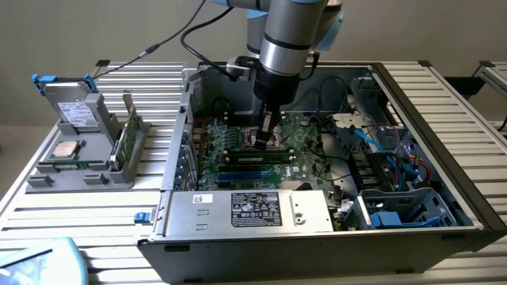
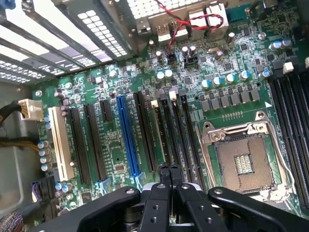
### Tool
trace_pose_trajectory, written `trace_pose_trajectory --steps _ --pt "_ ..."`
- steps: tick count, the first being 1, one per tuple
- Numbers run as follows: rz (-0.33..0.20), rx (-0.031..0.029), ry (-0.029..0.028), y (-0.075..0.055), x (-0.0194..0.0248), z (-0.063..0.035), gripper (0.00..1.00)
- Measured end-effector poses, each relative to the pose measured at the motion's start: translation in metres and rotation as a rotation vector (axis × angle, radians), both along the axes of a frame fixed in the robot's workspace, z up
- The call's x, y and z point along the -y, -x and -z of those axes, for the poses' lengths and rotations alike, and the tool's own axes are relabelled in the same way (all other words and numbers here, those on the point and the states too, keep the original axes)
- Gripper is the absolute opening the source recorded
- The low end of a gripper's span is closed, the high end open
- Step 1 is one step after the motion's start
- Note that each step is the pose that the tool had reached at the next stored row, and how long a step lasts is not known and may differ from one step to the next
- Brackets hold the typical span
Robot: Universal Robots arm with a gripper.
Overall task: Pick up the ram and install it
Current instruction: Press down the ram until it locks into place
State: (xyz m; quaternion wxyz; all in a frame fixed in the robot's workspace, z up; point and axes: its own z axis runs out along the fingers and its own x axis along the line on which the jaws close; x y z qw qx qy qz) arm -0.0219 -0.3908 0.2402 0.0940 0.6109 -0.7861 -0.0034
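1. The tool (image 2: 169, 170), two black fingers pressed together with nothing between them, hangs low over the green motherboard (image 1: 237, 169) inside the open grey computer case (image 1: 443, 178).
2. The ram (image 1: 255, 158), a slim green stick with black chips and a pale label, lies seated in a long black slot (image 2: 170, 130) just under and in front of the tool tip.
3. Judging by this, the step is pressing the stick home: the push should come straight down along its top edge, evenly, so both end latches catch.
4. Beside the tool sits the square metal processor socket (image 2: 246, 162); its pins are best avoided.
5. Farther out, blue and black cables (image 1: 380, 148) crowd the case, and a grey rack (image 1: 87, 160) with upright green boards (image 1: 130, 133) stands on the slatted metal desk (image 1: 47, 214).
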Motion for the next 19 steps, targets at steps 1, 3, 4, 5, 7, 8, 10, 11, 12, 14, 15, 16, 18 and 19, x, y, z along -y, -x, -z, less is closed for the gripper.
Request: trace_pose_trajectory --steps 1,3,4,5,7,8,10,11,12,14,15,16,18,19 --pt "0.014 0.0006 0.0004 0.0000 0.0000 0.0006 0.10" --pt "0.041 0.0016 0.0010 0.0000 0.0000 0.0017 0.10" --pt "0.053 0.0020 0.0013 0.0000 0.0000 0.0021 0.10" --pt "0.067 0.0023 0.0016 0.0000 0.0000 0.0027 0.10" --pt "0.095 0.0032 0.0022 0.0000 0.0000 0.0037 0.10" --pt "0.109 0.0035 0.0024 0.0000 0.0000 0.0042 0.10" --pt "0.137 0.0042 0.0025 0.0000 0.0000 0.0051 0.10" --pt "0.150 0.0045 0.0025 0.0000 -0.0001 0.0056 0.10" --pt "0.164 0.0048 0.0025 0.0000 -0.0001 0.0059 0.10" --pt "0.192 0.0053 0.0029 0.0000 0.0000 0.0061 0.10" --pt "0.206 0.0054 0.0030 0.0000 0.0000 0.0061 0.10" --pt "0.218 0.0055 0.0029 0.0000 0.0000 0.0061 0.10" --pt "0.243 0.0057 0.0032 0.0000 -0.0001 0.0062 0.10" --pt "0.253 0.0058 0.0043 0.0000 -0.0001 0.0062 0.10"
